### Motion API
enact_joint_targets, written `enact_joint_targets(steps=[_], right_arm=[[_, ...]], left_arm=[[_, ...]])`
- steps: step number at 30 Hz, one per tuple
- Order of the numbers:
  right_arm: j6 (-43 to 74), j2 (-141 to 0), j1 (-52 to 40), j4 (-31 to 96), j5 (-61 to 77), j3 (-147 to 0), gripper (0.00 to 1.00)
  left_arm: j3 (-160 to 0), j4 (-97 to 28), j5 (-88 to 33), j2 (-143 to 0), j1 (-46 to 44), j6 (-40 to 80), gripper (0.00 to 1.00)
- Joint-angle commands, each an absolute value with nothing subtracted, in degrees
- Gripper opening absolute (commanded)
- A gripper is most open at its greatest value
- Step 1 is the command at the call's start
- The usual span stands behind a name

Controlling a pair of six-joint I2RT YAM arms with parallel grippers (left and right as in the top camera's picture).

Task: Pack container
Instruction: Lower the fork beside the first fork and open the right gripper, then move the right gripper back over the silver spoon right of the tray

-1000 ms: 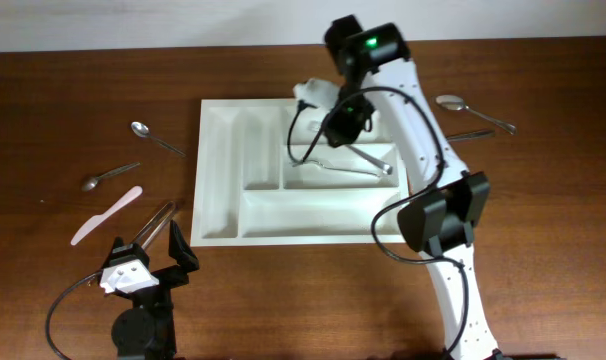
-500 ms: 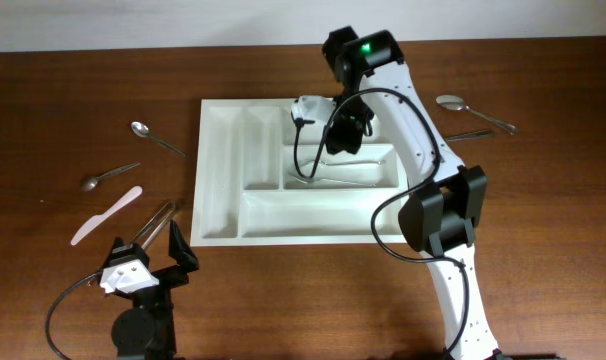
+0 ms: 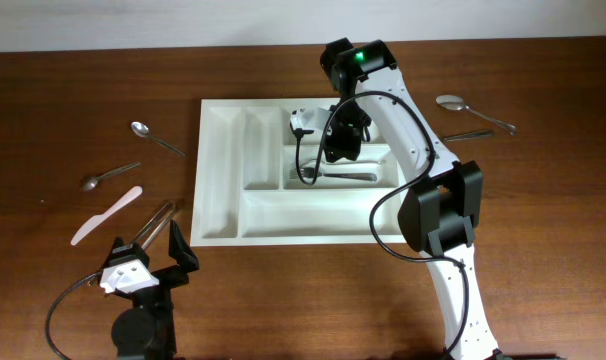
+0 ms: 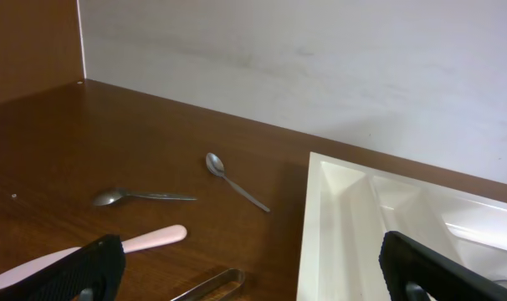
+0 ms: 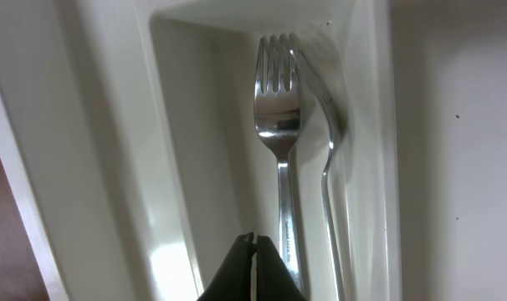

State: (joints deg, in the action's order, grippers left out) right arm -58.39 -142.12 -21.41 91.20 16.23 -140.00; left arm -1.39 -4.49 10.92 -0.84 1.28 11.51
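Overhead, the left fingers (image 4: 78, 272) sit wide apart near the tongs (image 3: 155, 222) and pink knife (image 3: 107, 215), with lots of bare desk (image 3: 43, 120) around. The container (image 3: 213, 180) lies mid-desk. Over it, the right fingers (image 5: 237, 274) are pressed together, empty, above two forks (image 5: 278, 109) between close walls. Probably next: lift straight up, then fetch the right-side spoon (image 3: 453, 102).

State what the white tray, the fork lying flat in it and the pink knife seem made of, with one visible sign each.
Tray: probably plastic, smooth white moulded walls, soft sheen. Fork: metal, likely steel, mirror-bright reflections. Pink knife: likely plastic, uniform matte colour.
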Motion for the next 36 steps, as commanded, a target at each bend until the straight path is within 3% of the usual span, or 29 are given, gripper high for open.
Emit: enact_joint_targets(steps=[1,6,11,13,14,16,18,24,31,36], right_arm=[[-57.6,-140.6,-21.3,91.0,17.7,-140.5,0.09],[-53.7,-140.5,-20.1,91.0,17.5,-143.8,0.18],[-47.5,-140.5,-17.7,91.1,17.4,-147.8,0.38],[-44.8,-140.5,-16.4,91.1,17.4,-149.1,0.62],[-43.2,-140.5,-15.6,91.1,17.4,-149.6,0.69],[-40.1,-140.5,-14.2,91.3,17.4,-150.3,0.95],[-36.8,-140.5,-12.5,91.7,17.4,-150.3,1.0],[-21.3,-140.5,-7.0,93.9,17.6,-150.3,0.99],[-18.2,-140.5,-1.7,95.0,17.7,-150.1,0.99],[-9.6,-140.5,1.9,93.8,16.5,-150.1,0.99]], left_arm=[[-0.9,-4.4,10.3,-0.4,1.6,10.8,0.99],[-0.9,-4.4,10.3,-0.4,1.6,10.8,0.99],[-0.9,-4.4,10.3,-0.4,1.6,10.8,0.99],[-0.9,-4.4,10.3,-0.4,1.6,10.8,0.99],[-0.9,-4.4,10.3,-0.4,1.6,10.8,0.99],[-0.9,-4.4,10.3,-0.4,1.6,10.8,0.99],[-0.9,-4.4,10.3,-0.4,1.6,10.8,0.99],[-0.9,-4.4,10.3,-0.4,1.6,10.8,0.99],[-0.9,-4.4,10.3,-0.4,1.6,10.8,0.99],[-0.9,-4.4,10.3,-0.4,1.6,10.8,0.99]])
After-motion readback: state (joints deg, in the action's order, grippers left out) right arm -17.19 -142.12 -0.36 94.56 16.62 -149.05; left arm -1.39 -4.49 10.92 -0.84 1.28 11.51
